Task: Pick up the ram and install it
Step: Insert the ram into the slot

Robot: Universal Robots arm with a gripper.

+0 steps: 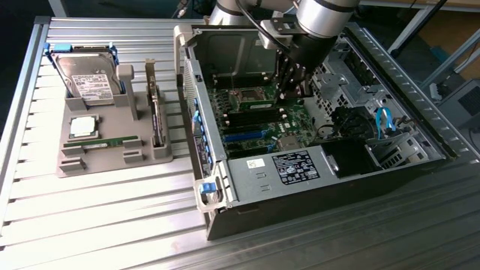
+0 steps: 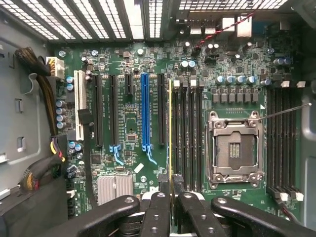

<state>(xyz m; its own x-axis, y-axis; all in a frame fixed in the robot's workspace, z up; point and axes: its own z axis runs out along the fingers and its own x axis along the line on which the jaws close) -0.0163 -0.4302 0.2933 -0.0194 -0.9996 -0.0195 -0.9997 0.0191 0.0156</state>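
Yellow-green along its edge, the ram point(image 2: 170, 129) is hanging edge-on inside the computer case point(image 1: 255, 169). My end effector point(image 2: 171, 185) is pinching it just above the memory slots point(image 2: 186, 128) beside the processor socket point(image 2: 234, 148). I'm lining it up; seating, I judge, needs it square over one slot, then straight pressure.

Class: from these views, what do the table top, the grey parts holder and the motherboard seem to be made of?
Table top: likely aluminium, ribbed slats with bright sheen. Parts holder: probably matte grey plastic, dull and moulded-looking. Motherboard: green glossy circuit-board laminate, with fine traces and soldered parts.
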